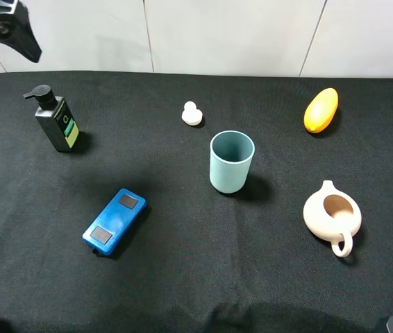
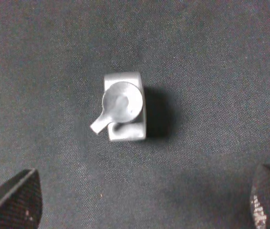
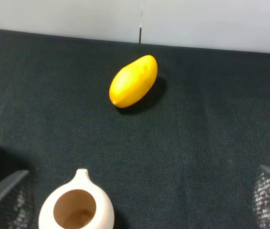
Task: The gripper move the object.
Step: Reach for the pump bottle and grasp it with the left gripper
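Observation:
The black pump bottle [image 1: 57,123] with a green-and-yellow label stands upright at the far left of the black cloth. The left wrist view looks straight down on it [image 2: 124,106]; there it looks pale grey, with its nozzle pointing sideways. My left gripper [image 2: 145,191] is open, its two fingertips [image 2: 15,202] wide apart, above the bottle and not touching it. A black part of the left arm [image 1: 12,28] shows at the top left corner. My right gripper [image 3: 143,191] is open and empty over the right side of the cloth.
A blue flat device [image 1: 114,220] lies in front of the bottle. A teal cup [image 1: 231,161] stands mid-table, with a small white piece [image 1: 191,114] behind it. A yellow mango [image 1: 321,109] and a cream teapot [image 1: 332,216] are on the right.

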